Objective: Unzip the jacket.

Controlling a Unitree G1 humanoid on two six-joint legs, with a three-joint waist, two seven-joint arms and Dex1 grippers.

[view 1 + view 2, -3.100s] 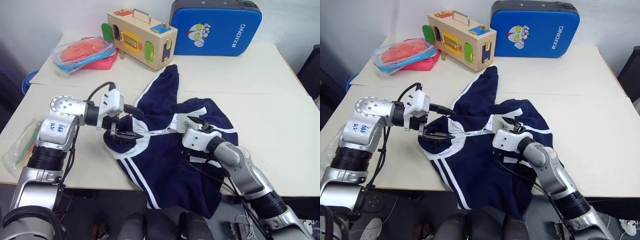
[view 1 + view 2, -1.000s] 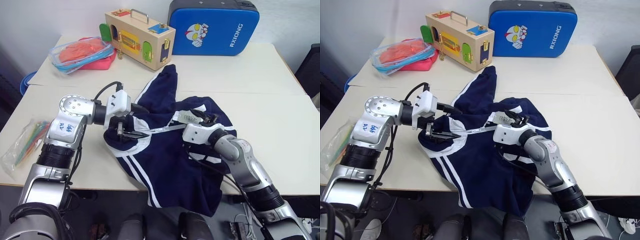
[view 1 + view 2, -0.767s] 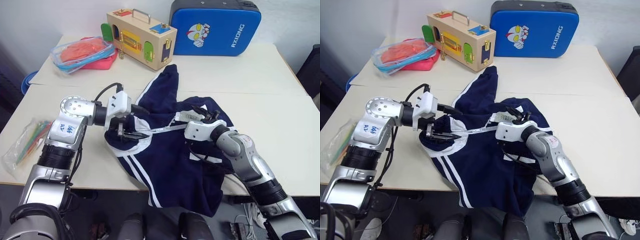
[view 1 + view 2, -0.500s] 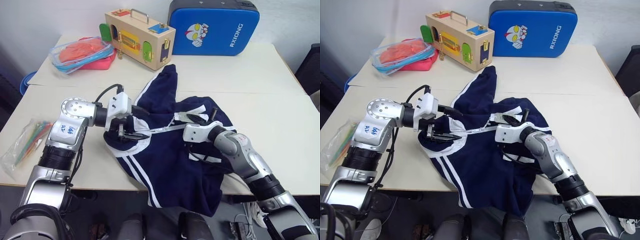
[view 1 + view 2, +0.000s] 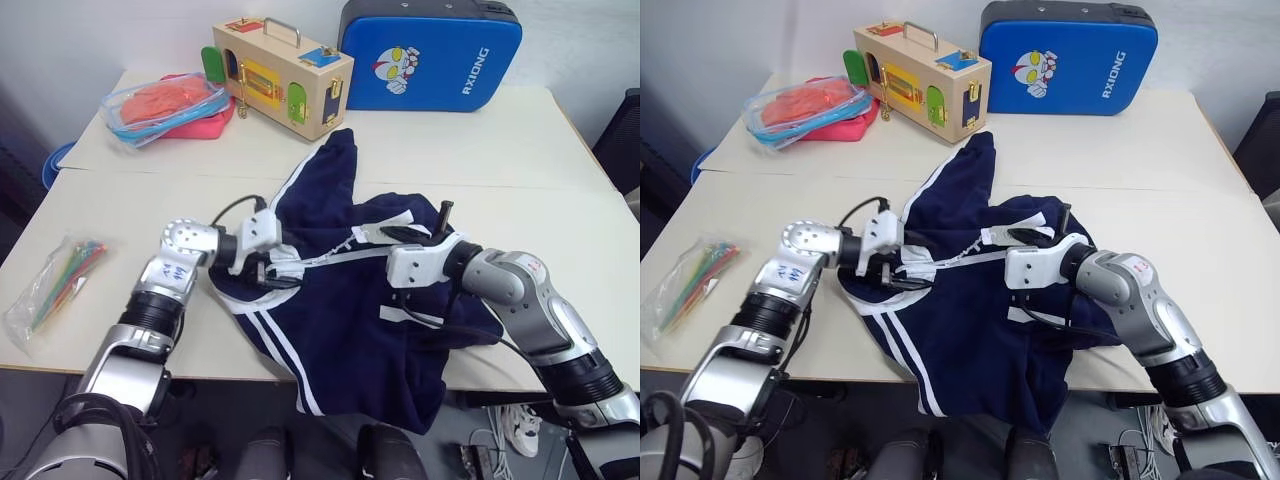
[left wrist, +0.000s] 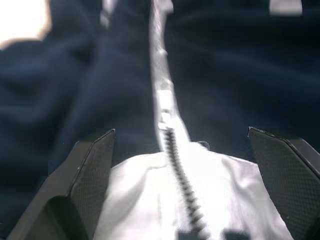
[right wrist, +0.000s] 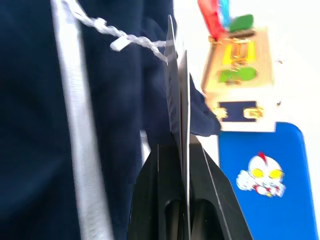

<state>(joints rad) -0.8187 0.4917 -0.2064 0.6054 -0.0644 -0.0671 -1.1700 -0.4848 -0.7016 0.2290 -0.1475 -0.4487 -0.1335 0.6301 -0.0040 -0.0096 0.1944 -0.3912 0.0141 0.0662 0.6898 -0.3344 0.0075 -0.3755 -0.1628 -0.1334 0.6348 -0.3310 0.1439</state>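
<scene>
Since the earlier frames the left end effector (image 5: 283, 279) has dropped onto the jacket (image 5: 340, 310) on the bench (image 5: 520, 150), fingers spread, while the right end effector (image 5: 412, 236) has pressed together on the hang tags (image 7: 176, 107), lifted beside the zipper (image 5: 335, 256). In the left wrist view the zipper (image 6: 167, 125) runs between the spread fingers (image 6: 87, 175). In the right wrist view a wooden box (image 7: 240, 85) and blue case (image 7: 260, 170) lie beyond the pinched tags.

My head cameras look down and forward over the table (image 5: 560, 150), sharing the jacket (image 5: 340, 320). My left wrist camera sits close above its zipper (image 6: 167, 130); my right wrist camera faces the blue case (image 7: 260, 175).
</scene>
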